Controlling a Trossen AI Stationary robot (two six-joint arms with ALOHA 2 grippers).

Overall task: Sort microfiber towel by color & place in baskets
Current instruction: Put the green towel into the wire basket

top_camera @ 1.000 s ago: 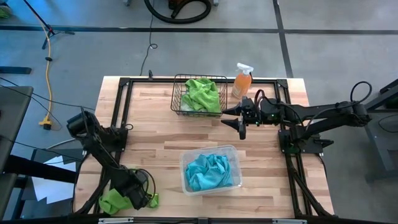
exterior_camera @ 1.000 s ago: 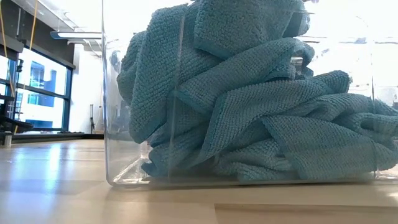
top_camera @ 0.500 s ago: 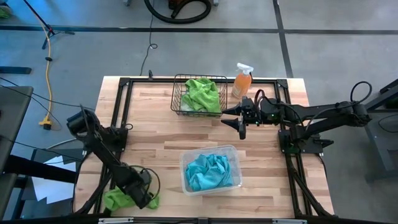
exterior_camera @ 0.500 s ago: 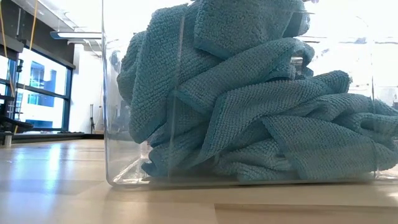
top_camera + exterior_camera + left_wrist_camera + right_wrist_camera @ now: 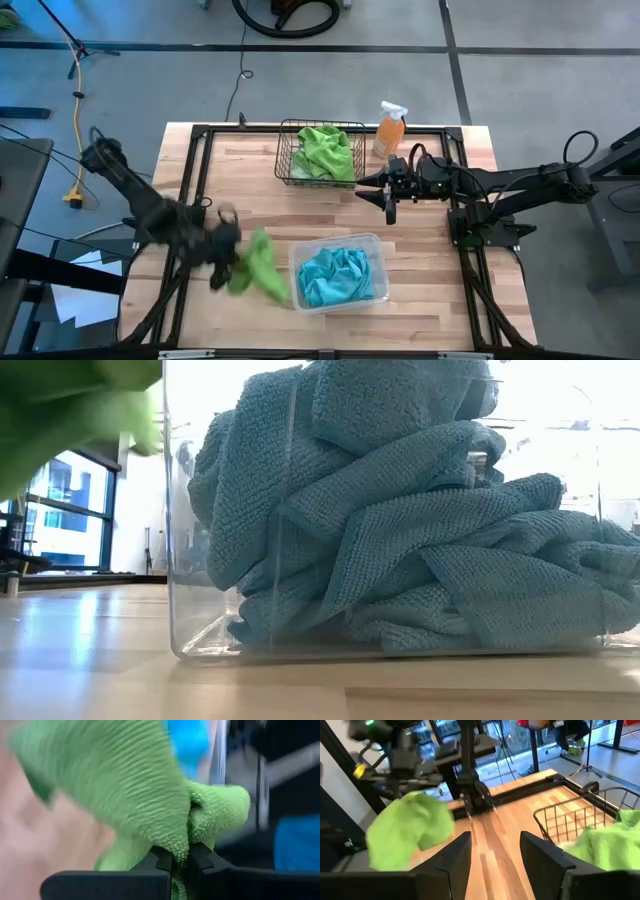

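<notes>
No readable text, labels, brands or numbers anywhere. Nothing legible on spray bottle [image 5: 389, 129], either basket, or the arms.

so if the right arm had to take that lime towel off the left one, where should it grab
Probably the loose hanging end of the lime green towel, away from the pinch. The left tool is shut on a bunched fold, and the rest drapes free toward the clear tub. Coming in level from the tub side, across the drape, looks best; the right tool hovers by the wire basket.
</notes>
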